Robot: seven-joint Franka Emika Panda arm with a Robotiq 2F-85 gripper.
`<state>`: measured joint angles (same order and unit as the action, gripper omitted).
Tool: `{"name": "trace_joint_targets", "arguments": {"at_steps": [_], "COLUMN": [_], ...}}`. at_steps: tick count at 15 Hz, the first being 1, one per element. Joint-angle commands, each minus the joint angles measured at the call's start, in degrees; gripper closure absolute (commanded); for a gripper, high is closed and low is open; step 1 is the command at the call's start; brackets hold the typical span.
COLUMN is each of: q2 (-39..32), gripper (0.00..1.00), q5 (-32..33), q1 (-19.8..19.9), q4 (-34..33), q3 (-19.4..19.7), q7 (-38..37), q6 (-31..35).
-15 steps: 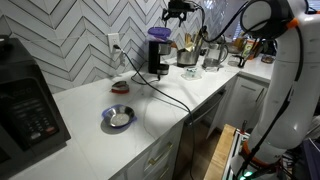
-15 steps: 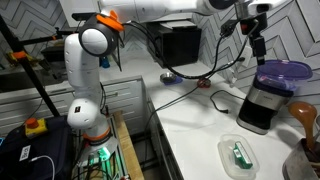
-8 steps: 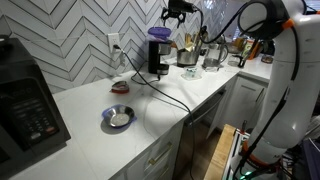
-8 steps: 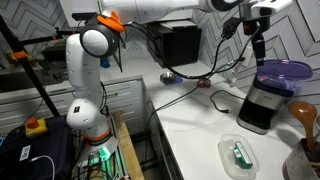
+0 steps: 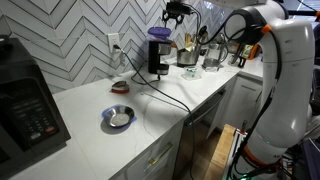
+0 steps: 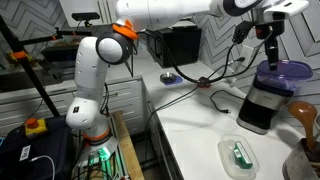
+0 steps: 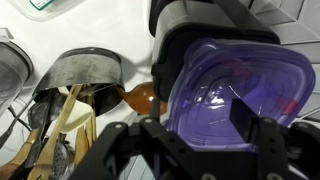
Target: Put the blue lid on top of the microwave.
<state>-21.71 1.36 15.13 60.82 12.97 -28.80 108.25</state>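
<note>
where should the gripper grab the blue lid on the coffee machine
Grip the blue lid across its rim, coming straight down: it lies flat and shallow on the coffee machine, edges free. The gripper hangs open above it.

I read the blue lid [image 7: 235, 95] as glossy, translucent plastic with glints on it. Coffee machine [image 7: 195, 25]: shiny black plastic. Pot [image 7: 85, 68]: dull grey metal. Utensils [image 7: 68, 120]: pale bare wood. Countertop [image 5: 90, 100]: smooth white. Wall tiles [image 5: 70, 35]: glossy. Microwave [image 5: 20, 90]: black, matt casing.
</note>
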Motion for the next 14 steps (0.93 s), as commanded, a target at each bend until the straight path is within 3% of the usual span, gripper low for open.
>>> {"name": "trace_joint_targets", "arguments": {"at_steps": [1, 5, 8, 11, 14], "q2": [-5.3, -8.1, -9.5, -10.8, -12.2], "gripper": [0.58, 0.62, 0.49, 0.44, 0.52], "q5": [1.3, 1.8, 1.6, 0.9, 0.6], "q1": [-0.1, 0.3, 0.5, 0.8, 0.9], "q4": [-7.0, -10.8, -13.0, -14.8, -16.6], "q3": [0.6, 1.1, 1.6, 1.8, 1.9], "q7": [-1.8, -2.6, -2.7, -2.9, -4.1], "q6": [-3.1, -6.0, -8.3, -9.1, -9.3]}}
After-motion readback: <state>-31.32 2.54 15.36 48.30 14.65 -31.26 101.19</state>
